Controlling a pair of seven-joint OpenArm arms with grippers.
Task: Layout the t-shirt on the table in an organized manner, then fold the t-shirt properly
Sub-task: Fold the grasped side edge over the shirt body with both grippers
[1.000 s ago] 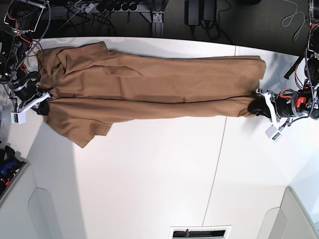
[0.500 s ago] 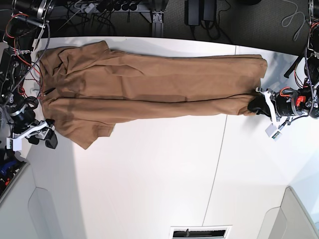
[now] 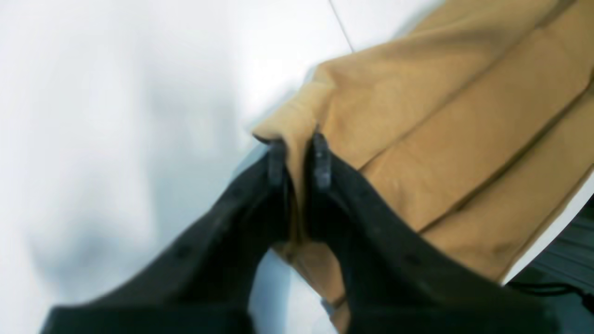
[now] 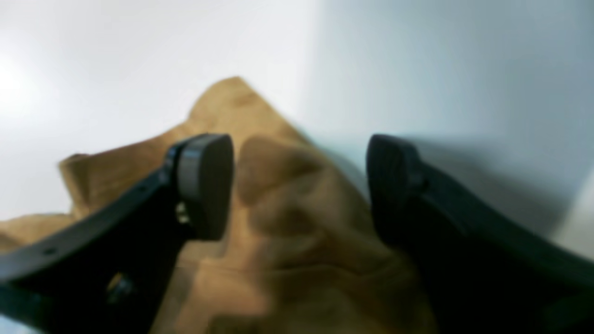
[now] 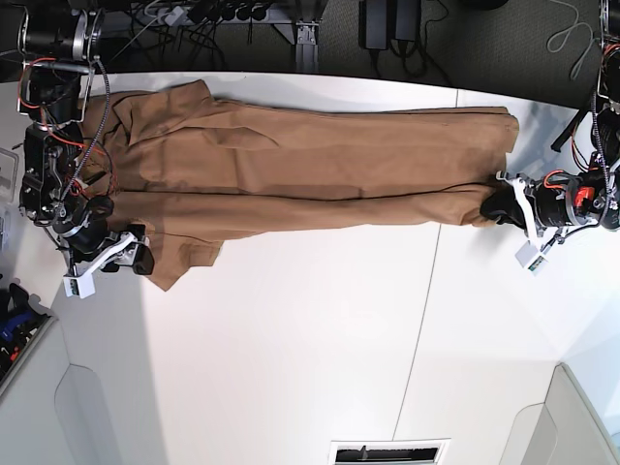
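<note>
Surface: a wide white table (image 5: 291, 339) fills most of the base view, with a thin dark seam running down its right half.
Background: a dark floor strip along the top edge of the base view, with cables and a power strip (image 5: 218, 12).
T-shirt: the tan-brown t-shirt (image 5: 310, 165) lies stretched in a long band across the upper part of the base view, from upper left to upper right; lengthwise creases run along it and a sleeve corner points down at the lower left.
Shirt, right end: the hem end sits at the right of the base view, close to the table's far edge.
Left gripper: the left gripper (image 3: 297, 155) is at the right of the base view (image 5: 506, 205); in the left wrist view its two dark fingers (image 3: 321, 162) stand close together with a fold of the shirt's edge caught between them, so it is pinching the t-shirt (image 3: 441, 139).
Right gripper: the right gripper (image 4: 299, 185) is at the left of the base view (image 5: 136, 257), just at the sleeve corner; in the right wrist view its jaws stand wide apart.
Cloth at the right gripper: a bunched hump of the t-shirt (image 4: 278, 195) shows between the spread fingers (image 4: 204, 181); the view is blurred, and whether either finger touches the cloth cannot be told.
Table near the grippers: bare white table (image 3: 116, 116) shows left of the pinched edge in the left wrist view.
</note>
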